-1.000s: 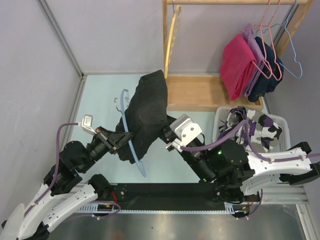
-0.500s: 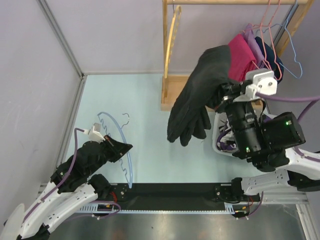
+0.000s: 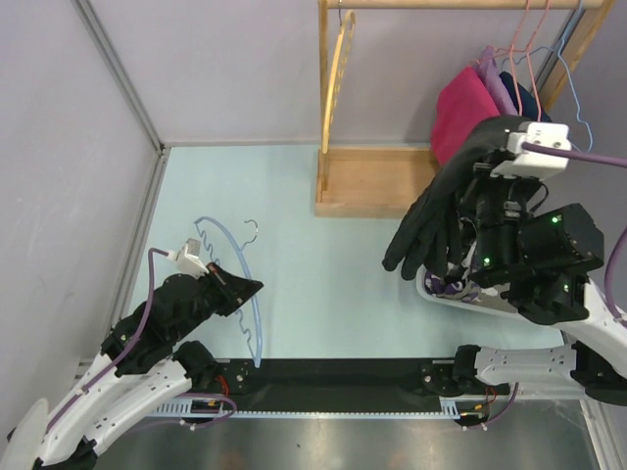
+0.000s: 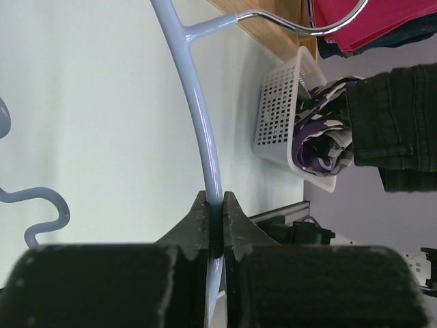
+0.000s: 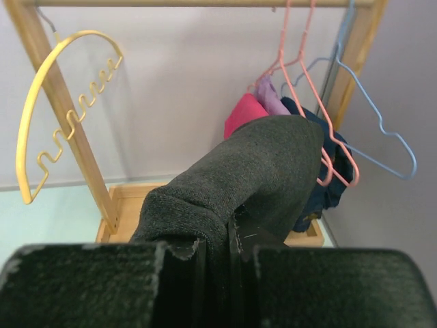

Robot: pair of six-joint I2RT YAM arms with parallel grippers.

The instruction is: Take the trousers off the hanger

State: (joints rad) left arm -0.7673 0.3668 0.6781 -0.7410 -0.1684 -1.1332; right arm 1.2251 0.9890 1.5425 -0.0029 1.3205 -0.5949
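Separation is achieved: the trousers (image 3: 431,220), clamped in the right gripper (image 5: 229,253), have been swung right above the basket (image 4: 276,113); the bare hanger (image 4: 198,109) is pinched by the left gripper (image 4: 216,212).

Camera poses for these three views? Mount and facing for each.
Top external: above, behind the bases, looking down at the table; both arms show.
Left wrist: on left arm, looking along the blue hanger toward the white basket; left claw clamps the hanger.
Right wrist: on right arm, facing the wooden rack; right claw grips the black trousers.
Top and left wrist share hanger, basket, trousers.
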